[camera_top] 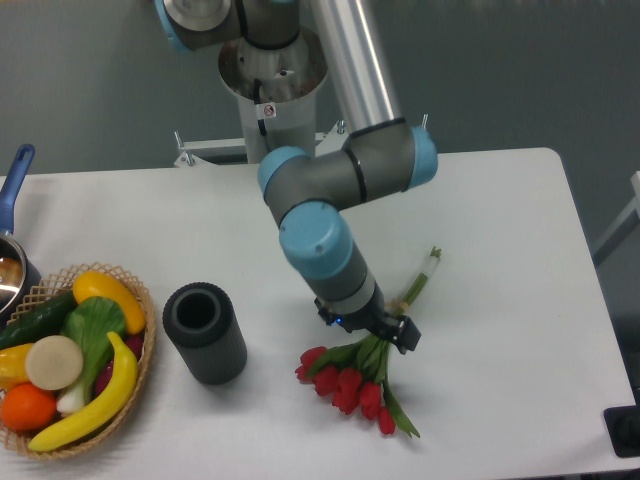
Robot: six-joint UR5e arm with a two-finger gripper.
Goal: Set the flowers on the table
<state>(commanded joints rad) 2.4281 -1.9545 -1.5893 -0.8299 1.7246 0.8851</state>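
Observation:
The flowers (350, 385), a bunch of red tulips with green stems, lie on the white table (500, 230) at the front middle. The red heads point toward the front left and the stem ends (428, 265) point to the back right. My gripper (372, 330) is right over the stems, just above the heads. Its fingers are hidden by the wrist and the leaves, so I cannot tell whether they are shut on the stems or open.
A black cylinder-shaped vase (205, 332) stands to the left of the flowers. A wicker basket (145, 350) with fruit and vegetables is at the front left. A pot with a blue handle (15, 175) is at the left edge. The arm's base (270, 80) is at the back.

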